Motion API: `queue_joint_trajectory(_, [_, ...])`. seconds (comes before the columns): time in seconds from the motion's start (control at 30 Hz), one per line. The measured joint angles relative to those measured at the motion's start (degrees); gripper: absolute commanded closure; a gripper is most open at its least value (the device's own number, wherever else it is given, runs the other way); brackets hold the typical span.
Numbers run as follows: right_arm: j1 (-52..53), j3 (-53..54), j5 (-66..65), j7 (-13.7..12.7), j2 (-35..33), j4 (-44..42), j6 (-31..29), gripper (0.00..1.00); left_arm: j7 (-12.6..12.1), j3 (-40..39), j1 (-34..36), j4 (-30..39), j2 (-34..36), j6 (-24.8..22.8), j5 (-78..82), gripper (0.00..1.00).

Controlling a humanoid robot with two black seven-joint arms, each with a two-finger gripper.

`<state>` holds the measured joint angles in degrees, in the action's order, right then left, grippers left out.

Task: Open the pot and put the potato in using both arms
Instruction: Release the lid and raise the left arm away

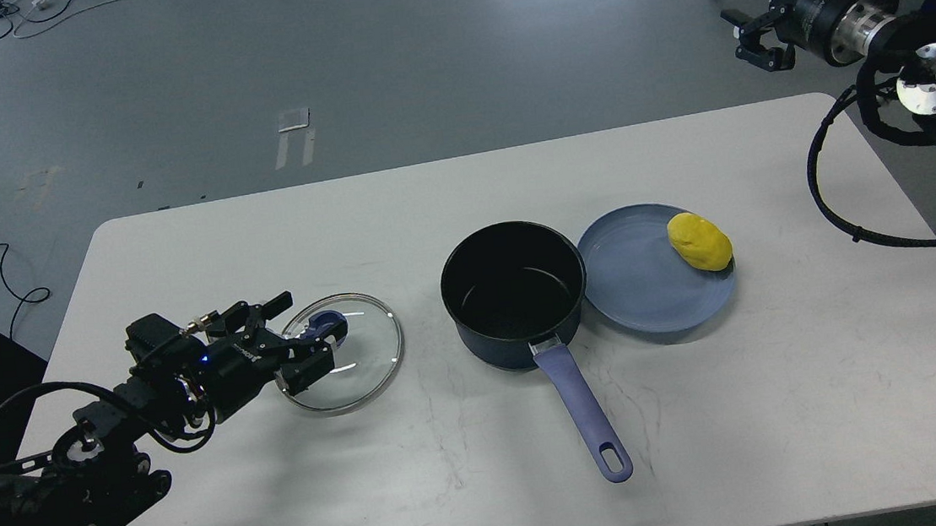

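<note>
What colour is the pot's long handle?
The handle is lavender blue, clearest in the head view.
</note>
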<state>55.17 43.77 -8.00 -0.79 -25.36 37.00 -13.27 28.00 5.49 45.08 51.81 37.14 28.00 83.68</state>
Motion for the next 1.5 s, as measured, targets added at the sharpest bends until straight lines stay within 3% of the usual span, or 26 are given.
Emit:
queue_joint_trajectory(0.57, [0.38, 0.00, 0.00, 0.00, -0.04, 0.10, 0.00, 0.00, -0.01, -1.20, 10.75, 2.45, 1.75, -0.98, -16.74, 0.00])
queue_joint_trajectory(1.07, [0.38, -0.08, 0.00, 0.00, 0.03, 0.70, 0.00, 0.00, -0.01, -19.96, 16.85, 2.49, 0.57, -30.73, -49.56, 0.00])
queue_joint_trajectory(1.17, [0.38, -0.30, -0.04, 0.00, 0.21, 0.83, 0.00, 0.00, -3.62, -24.34, 16.65, 2.49, -1.18, -35.47, -57.24, 0.00])
queue_joint_trajectory(1.34, [0.67, -2.70, -0.17, 0.33, 0.40, 2.53, 0.00, 0.00, -14.29, -29.65, 15.92, 2.49, -4.36, -41.07, -73.18, 0.00])
queue_joint_trajectory(1.5, [0.78, -4.75, -0.53, 0.54, 0.41, 4.78, 0.00, 0.00, -18.13, -30.62, 14.32, 2.68, -6.37, -41.86, -82.86, 0.00])
